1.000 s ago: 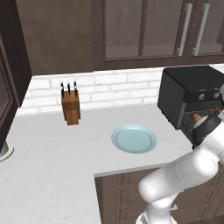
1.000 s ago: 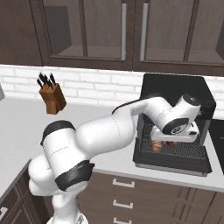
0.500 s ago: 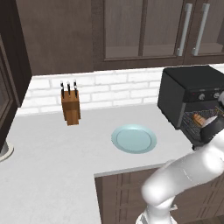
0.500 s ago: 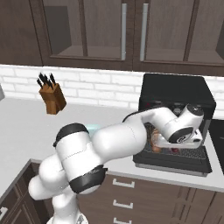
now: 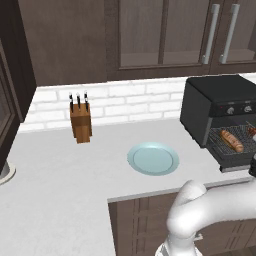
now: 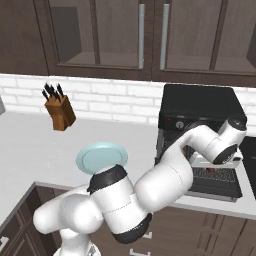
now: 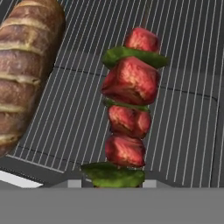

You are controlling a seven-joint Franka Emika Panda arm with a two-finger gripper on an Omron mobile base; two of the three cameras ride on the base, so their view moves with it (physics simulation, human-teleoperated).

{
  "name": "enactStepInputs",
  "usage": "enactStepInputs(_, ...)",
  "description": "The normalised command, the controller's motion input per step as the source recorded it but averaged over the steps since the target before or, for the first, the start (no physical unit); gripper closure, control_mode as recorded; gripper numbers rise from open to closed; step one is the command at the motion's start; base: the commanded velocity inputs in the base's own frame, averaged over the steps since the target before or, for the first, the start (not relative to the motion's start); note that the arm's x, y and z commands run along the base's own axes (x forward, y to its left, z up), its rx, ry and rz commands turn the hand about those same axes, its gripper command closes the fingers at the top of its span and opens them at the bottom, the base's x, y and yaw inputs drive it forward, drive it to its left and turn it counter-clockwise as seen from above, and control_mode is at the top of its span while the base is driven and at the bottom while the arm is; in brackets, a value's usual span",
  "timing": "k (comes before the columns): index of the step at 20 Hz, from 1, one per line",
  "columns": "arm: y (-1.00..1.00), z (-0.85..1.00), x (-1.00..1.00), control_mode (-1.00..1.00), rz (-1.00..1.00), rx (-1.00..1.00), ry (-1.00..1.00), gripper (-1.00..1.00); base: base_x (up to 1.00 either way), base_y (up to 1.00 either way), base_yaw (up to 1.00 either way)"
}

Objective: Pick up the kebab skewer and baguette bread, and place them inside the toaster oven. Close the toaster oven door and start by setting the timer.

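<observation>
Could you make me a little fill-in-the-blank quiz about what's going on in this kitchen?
1. The baguette bread lies on the wire ____ of the toaster oven.
2. The toaster oven door is ____.
3. The plate on the counter is ____.
4. The knife block holds ____ knives.

Answers: rack; open; empty; three

The golden scored baguette bread [image 7: 24, 65] and red-and-green kebab skewer [image 7: 127, 109] are laid side by side on the wire rack of the black toaster oven [image 5: 220, 107], its door [image 6: 215, 184] dropped open.
</observation>
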Motion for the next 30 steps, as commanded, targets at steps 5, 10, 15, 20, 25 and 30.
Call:
enactStepInputs(5,0.00,-0.06,0.06,-1.00,0.01,0.00,0.00,1.00,0.00,0.00,0.00)
enactStepInputs(10,0.01,-0.21,0.08,-1.00,0.00,0.00,0.00,1.00,0.00,0.00,0.00)
enactStepInputs(15,0.07,-0.11,0.20,-1.00,0.00,0.00,0.00,1.00,0.00,0.00,0.00)
enactStepInputs(20,0.00,-0.18,0.05,-1.00,0.00,0.00,0.01,1.00,0.00,0.00,0.00)
enactStepInputs(25,0.00,-0.29,0.04,-1.00,0.00,0.00,0.02,1.00,0.00,0.00,0.00)
enactStepInputs(30,0.00,-0.02,0.12,-1.00,0.00,0.00,0.00,1.00,0.00,0.00,0.00)
